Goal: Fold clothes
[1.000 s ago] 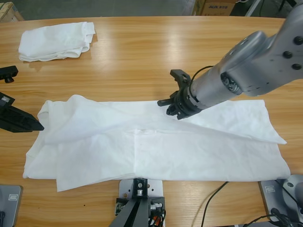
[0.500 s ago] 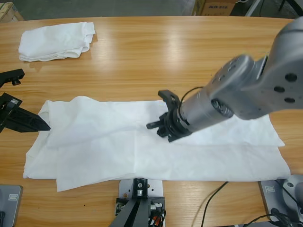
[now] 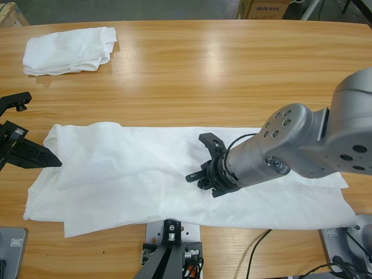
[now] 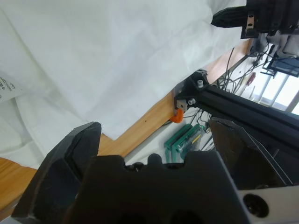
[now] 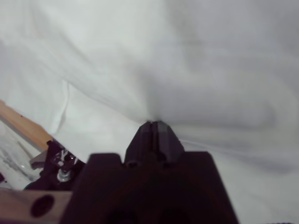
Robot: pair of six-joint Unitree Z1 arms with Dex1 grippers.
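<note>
A white T-shirt (image 3: 116,174) lies spread along the front of the wooden table (image 3: 197,70). My right gripper (image 3: 195,176) reaches in from the right over the shirt's middle and is shut on nothing, its tips pressing on the cloth. In the right wrist view the closed jaws (image 5: 152,123) press on white cloth (image 5: 210,56). At the shirt's left end my left gripper (image 3: 41,161) stands open with nothing between its jaws. The left wrist view looks across the shirt (image 4: 93,56), with a bit of black lettering (image 4: 7,86) at its left edge. A folded white bundle (image 3: 70,49) rests at the back left.
A cardboard box (image 3: 267,9) stands beyond the table's far edge. In the left wrist view the black rig frame (image 4: 224,100) with an orange clip (image 4: 176,116) runs below the table's front edge. A black cable (image 3: 258,247) hangs at the front right.
My right gripper has moved toward the front of the table. The shirt's back edge has come forward. The left gripper shifted slightly.
</note>
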